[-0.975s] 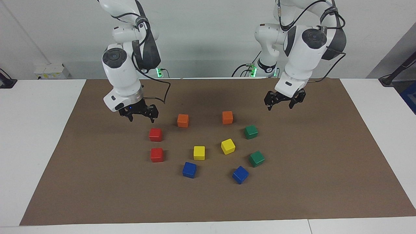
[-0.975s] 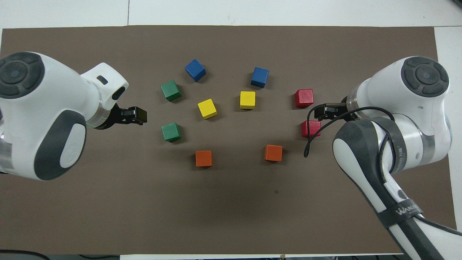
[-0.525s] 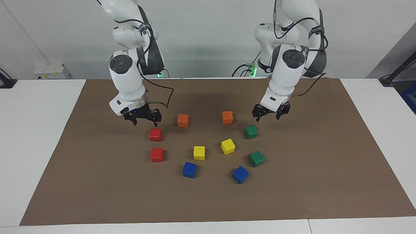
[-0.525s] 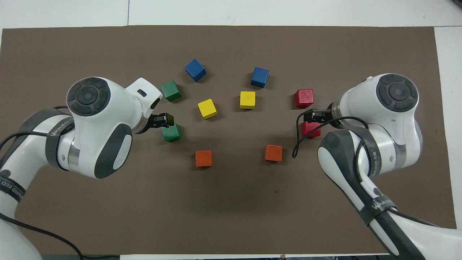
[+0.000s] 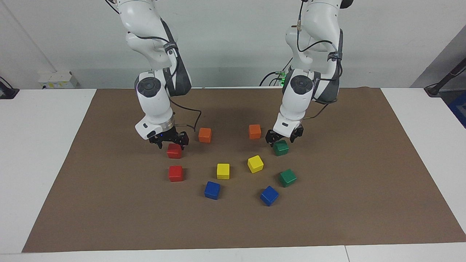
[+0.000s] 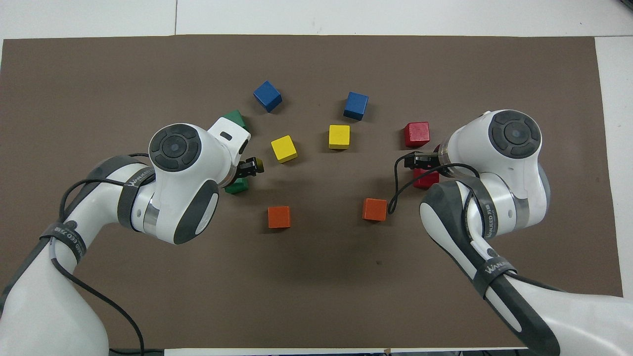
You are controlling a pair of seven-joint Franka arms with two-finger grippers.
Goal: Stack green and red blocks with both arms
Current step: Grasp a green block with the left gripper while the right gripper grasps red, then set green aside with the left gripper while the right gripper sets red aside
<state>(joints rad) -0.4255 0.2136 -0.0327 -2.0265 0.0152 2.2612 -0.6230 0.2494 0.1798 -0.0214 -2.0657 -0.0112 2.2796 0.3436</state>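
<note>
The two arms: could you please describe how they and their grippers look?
Both the left arm and right arm have glossy white shells, dark grey round joint caps and dark grey panels. Black cables loop along each, and grey bands carry lettering. The left gripper and right gripper are small and black, each with two fingers.

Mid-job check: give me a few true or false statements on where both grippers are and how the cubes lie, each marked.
1. The left gripper is open just above the nearer matte green cube. True.
2. The right gripper holds a matte red cube in the air. False: it is open over the nearer red cube, which lies on the brown mat.
3. One green cube is stacked on another. False: the farther green cube lies apart.
4. The farther red cube lies alone. True.
</note>
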